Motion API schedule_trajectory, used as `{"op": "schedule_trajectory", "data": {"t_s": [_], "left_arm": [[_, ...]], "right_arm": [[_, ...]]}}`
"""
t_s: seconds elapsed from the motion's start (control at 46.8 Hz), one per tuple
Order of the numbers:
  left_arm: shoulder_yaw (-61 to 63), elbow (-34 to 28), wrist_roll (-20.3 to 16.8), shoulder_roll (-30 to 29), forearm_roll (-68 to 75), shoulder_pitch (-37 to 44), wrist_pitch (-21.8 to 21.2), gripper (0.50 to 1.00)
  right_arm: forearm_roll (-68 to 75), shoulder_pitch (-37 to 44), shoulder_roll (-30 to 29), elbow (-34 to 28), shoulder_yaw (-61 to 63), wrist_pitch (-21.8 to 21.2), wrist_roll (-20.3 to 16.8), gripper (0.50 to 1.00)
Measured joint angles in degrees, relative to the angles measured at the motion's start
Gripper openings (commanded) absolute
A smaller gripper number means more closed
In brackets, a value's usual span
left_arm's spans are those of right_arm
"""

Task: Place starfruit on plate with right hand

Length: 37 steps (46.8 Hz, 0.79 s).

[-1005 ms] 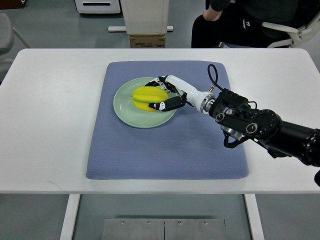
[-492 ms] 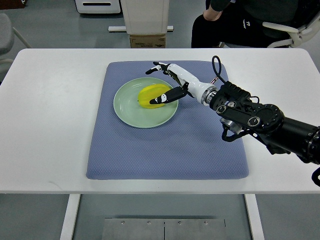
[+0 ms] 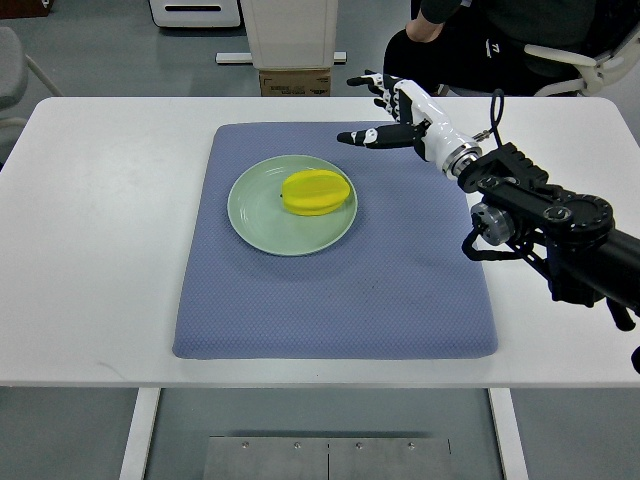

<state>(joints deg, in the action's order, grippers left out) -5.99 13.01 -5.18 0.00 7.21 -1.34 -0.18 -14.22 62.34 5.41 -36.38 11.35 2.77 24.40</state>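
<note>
Lying on its side on the green plate [image 3: 250,225], the starfruit [image 3: 316,192] sits toward the right rim; a nudge could roll it onto the blue mat [image 3: 330,300]. The right hand [image 3: 392,112] hovers near the table's [image 3: 100,230] far edge, fingers [image 3: 362,136] spread, holding nothing.

Glossy waxy starfruit [image 3: 317,192] on smooth glazed plate [image 3: 250,215]; textured matt cloth mat [image 3: 330,300]; smooth white surface [image 3: 100,250].
</note>
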Motion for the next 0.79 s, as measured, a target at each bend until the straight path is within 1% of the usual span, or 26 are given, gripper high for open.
{"op": "schedule_trajectory", "data": {"t_s": [0.235,0.513,0.663,0.791], "left_arm": [[0.0,0.0,0.0,0.0,0.0,0.0,0.0,1.000],[0.0,0.0,0.0,0.0,0.0,0.0,0.0,1.000],[0.0,0.0,0.0,0.0,0.0,0.0,0.0,1.000],[0.0,0.0,0.0,0.0,0.0,0.0,0.0,1.000]], "right_arm": [[9.3,-5.6,1.1,0.3,13.4,0.0,-0.3,1.000],[10.1,-10.7,3.8,0.7,24.6,0.0,-5.0,1.000],[10.1,-13.0,4.1,1.0,30.1,0.0,-5.7,1.000],[10.1,-14.5,4.0,1.1,30.5,-0.5,-5.7,1.000]]}}
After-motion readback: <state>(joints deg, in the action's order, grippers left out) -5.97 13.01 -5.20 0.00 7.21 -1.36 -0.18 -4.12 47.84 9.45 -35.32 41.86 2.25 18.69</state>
